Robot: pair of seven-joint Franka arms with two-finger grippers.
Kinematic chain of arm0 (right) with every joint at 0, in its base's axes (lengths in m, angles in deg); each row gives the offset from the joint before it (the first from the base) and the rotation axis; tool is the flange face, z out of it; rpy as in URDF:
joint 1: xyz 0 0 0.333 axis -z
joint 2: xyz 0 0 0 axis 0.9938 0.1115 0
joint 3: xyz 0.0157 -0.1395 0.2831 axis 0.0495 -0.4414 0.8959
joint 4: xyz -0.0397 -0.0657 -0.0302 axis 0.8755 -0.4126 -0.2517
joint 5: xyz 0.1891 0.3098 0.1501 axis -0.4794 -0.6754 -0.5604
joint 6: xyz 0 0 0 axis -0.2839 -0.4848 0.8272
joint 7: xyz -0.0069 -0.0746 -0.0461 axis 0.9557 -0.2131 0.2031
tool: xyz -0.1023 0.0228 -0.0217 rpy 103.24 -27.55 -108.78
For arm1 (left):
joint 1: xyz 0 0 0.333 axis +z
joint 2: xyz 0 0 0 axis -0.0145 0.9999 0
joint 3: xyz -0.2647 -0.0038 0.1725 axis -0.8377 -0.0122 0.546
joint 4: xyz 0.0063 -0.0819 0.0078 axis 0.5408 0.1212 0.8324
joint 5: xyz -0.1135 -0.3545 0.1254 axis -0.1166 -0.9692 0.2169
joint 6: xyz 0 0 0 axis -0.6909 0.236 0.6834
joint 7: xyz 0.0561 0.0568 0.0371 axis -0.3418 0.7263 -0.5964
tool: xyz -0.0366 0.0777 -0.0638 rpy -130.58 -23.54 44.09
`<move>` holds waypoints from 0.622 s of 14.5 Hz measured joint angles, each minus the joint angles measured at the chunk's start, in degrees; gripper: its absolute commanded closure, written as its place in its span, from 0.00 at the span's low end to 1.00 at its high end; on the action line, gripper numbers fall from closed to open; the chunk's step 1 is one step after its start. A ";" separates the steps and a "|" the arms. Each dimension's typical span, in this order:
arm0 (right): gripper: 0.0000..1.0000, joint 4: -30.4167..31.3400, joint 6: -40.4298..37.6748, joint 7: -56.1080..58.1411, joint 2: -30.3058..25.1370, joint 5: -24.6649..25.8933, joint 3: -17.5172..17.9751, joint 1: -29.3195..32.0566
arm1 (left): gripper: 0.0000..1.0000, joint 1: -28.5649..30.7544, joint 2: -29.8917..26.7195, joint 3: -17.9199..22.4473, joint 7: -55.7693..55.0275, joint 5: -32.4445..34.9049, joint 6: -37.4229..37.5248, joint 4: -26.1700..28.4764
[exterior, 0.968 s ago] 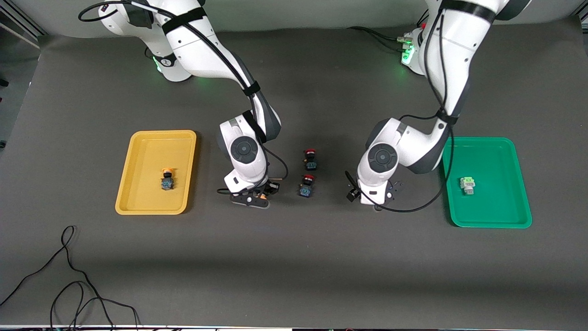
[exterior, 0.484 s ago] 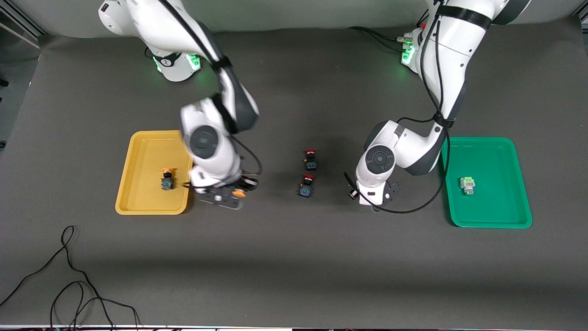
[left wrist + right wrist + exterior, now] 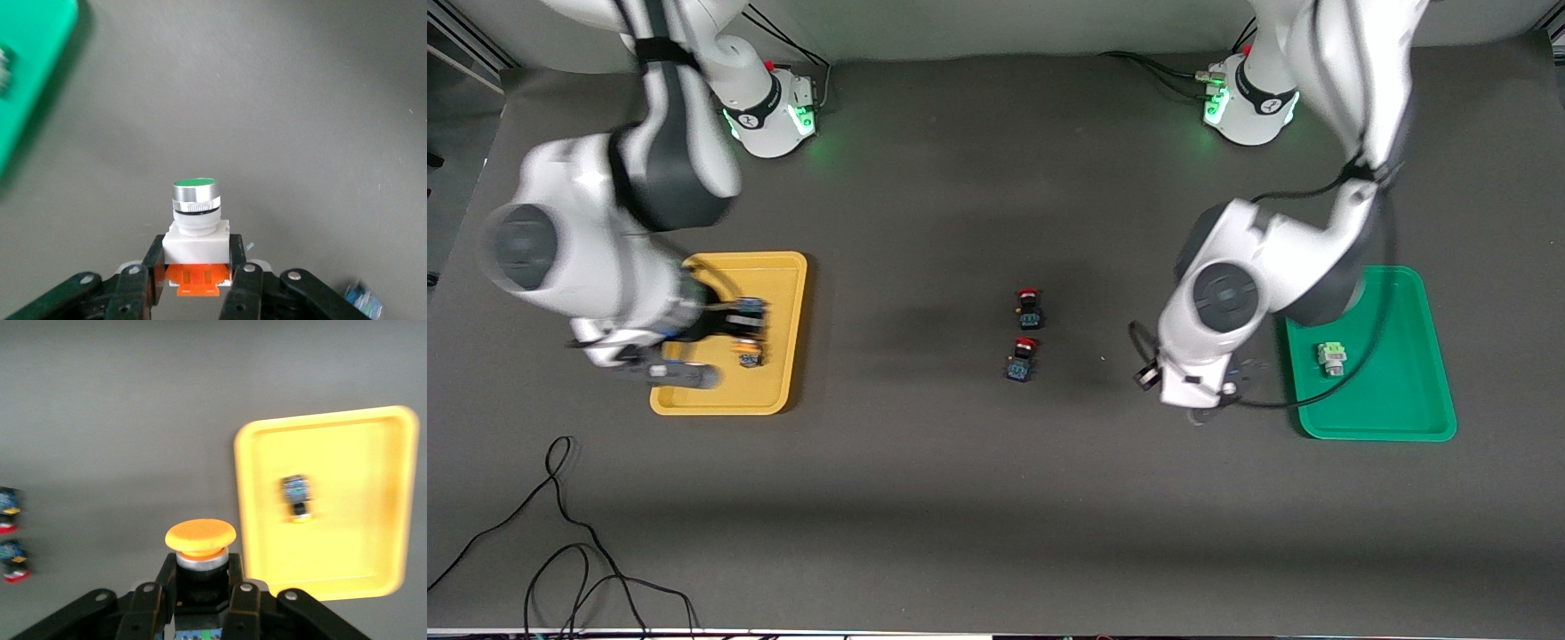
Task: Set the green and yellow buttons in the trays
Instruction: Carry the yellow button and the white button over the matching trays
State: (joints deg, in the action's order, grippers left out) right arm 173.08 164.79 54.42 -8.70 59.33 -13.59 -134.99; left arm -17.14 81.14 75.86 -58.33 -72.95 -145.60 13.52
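Observation:
My right gripper is shut on an orange-yellow mushroom button and holds it up; in the front view the gripper is over the yellow tray. A second orange-yellow button lies in that tray, partly hidden in the front view. My left gripper is shut on a white-bodied, green-topped button. In the front view it is over the mat beside the green tray. A pale grey button lies in that tray.
Two red-capped black-blue buttons lie at the table's middle and show at the edge of the right wrist view. A loose black cable lies at the near corner toward the right arm's end.
My right arm has swung from the mat beside the red buttons to over the yellow tray, carrying its button. My left arm has moved with its button toward the green tray.

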 measured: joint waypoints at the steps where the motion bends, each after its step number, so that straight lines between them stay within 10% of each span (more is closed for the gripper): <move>1: 1.00 1.42 0.22 3.65 -0.04 0.00 -1.94 0.13 | 0.99 2.12 -2.11 0.13 5.71 -0.63 4.02 -0.18; 9: 1.00 24.73 27.92 23.41 0.56 -0.14 -7.02 0.24 | 0.99 31.39 -7.35 1.38 56.98 1.32 13.17 1.53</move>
State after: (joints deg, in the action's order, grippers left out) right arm 197.81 192.71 77.83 -8.13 59.19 -20.61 -134.75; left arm 14.25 73.78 77.23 -1.36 -71.62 -132.43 15.06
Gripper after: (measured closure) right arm 0.670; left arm 0.590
